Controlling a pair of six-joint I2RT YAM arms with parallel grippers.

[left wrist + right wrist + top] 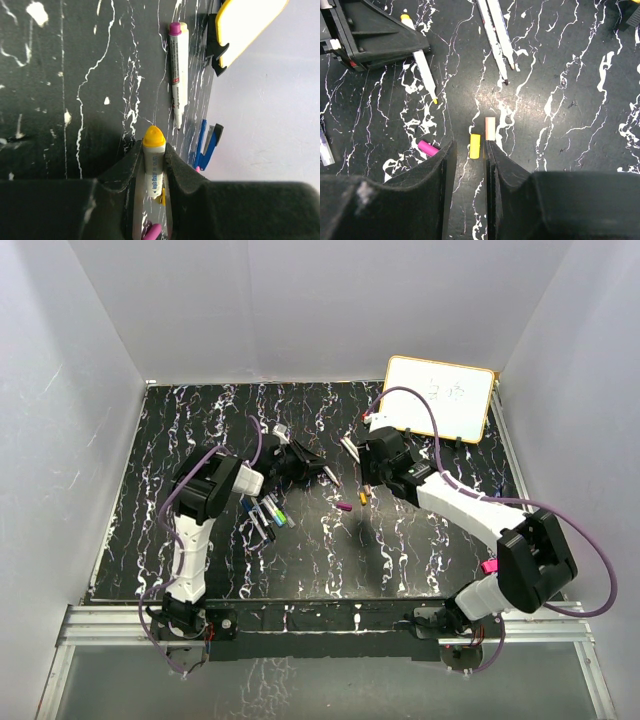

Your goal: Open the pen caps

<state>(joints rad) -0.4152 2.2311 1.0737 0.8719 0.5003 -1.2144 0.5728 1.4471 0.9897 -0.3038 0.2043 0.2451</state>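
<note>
My left gripper (154, 148) is shut on a white pen (154, 170) whose yellow end (153, 136) sticks out past the fingers. In the right wrist view the same pen (422, 65) slants down from that gripper with its tip bare. My right gripper (470, 145) hangs open above the table, nothing between its fingers. A yellow pen cap (475, 146) lies on the table in line with the gap. A peach cap (490, 128) lies by the right fingertip and a pink cap (427, 148) by the left one. Seen from above, the grippers (300, 462) (365, 488) stand close together.
Two uncapped pens (495, 35) lie beyond the caps, one of them with a purple end (178, 65). Several pens and caps (268, 510) lie beside the left arm. A blue clip (207, 147) sits at the mat's edge by the white wall.
</note>
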